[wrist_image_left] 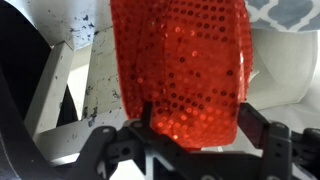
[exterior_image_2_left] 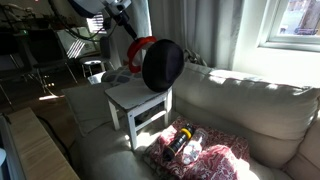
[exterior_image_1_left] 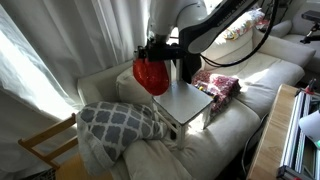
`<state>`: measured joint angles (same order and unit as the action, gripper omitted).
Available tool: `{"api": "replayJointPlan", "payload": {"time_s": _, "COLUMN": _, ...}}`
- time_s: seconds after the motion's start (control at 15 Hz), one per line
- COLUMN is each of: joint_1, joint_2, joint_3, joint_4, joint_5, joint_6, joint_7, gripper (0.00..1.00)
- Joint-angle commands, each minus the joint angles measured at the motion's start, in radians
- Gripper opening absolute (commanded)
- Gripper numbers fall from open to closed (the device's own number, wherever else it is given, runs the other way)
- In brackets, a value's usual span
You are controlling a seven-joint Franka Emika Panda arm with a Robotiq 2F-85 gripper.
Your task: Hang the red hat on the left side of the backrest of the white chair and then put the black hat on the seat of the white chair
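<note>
A robot arm reaches down over a small white chair [exterior_image_2_left: 140, 98] that stands on a cream sofa [exterior_image_1_left: 235, 125]. No counter is present, so places are given by the chair's seat [exterior_image_1_left: 188, 102]. The gripper [wrist_image_left: 195, 125] is releasing the fabric of the red hat [exterior_image_1_left: 150, 72], its two dark fingers [wrist_image_left: 150, 130] opening on either side of the cloth. In the wrist view the hat is covered in shiny red sequins. The hat hangs at the back edge of the seat, near one back corner, on a backrest that is mostly hidden behind the hats. The black hat [exterior_image_2_left: 162, 65] is up at the other back corner, seemingly hooked on the backrest; the seat itself is bare. The first step, hanging the red hat, looks to be in hand and not yet finished. The next move likely calls for drawing the open gripper away and checking that the hat stays. The black hat must then be lifted down onto the seat. A grey patterned pillow [exterior_image_1_left: 120, 120] lies beside the chair, and a red-patterned cloth [exterior_image_1_left: 215, 82] lies beyond it. No brand, label or writing is readable.
</note>
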<state>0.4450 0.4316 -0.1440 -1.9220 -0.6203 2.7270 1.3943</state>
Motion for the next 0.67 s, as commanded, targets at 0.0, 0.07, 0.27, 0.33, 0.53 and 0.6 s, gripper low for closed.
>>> {"api": "replayJointPlan", "payload": {"time_s": 0.0, "joint_1": -0.044, "joint_2": -0.106, "joint_3": 0.051, "joint_4": -0.101, "joint_5": 0.047, "joint_6": -0.035, "joint_7": -0.044, "gripper": 1.0}}
{"api": "replayJointPlan", "payload": {"time_s": 0.07, "joint_1": -0.054, "joint_2": -0.126, "joint_3": 0.055, "joint_4": -0.121, "joint_5": 0.05, "joint_6": -0.032, "joint_7": -0.052, "gripper": 1.0}}
{"api": "replayJointPlan", "payload": {"time_s": 0.27, "joint_1": -0.116, "joint_2": -0.213, "joint_3": 0.087, "joint_4": -0.211, "joint_5": 0.097, "joint_6": 0.001, "joint_7": -0.137, "gripper": 1.0}}
{"api": "replayJointPlan", "payload": {"time_s": 0.33, "joint_1": -0.141, "joint_2": -0.243, "joint_3": 0.1, "joint_4": -0.243, "joint_5": 0.126, "joint_6": 0.012, "joint_7": -0.187, "gripper": 1.0}}
{"api": "replayJointPlan", "payload": {"time_s": 0.53, "joint_1": -0.232, "joint_2": -0.333, "joint_3": 0.146, "joint_4": -0.342, "joint_5": 0.263, "joint_6": 0.058, "joint_7": -0.408, "gripper": 1.0}}
{"api": "replayJointPlan", "payload": {"time_s": 0.6, "joint_1": -0.251, "joint_2": -0.362, "joint_3": 0.164, "joint_4": -0.388, "joint_5": 0.313, "joint_6": 0.077, "joint_7": -0.481, "gripper": 1.0}}
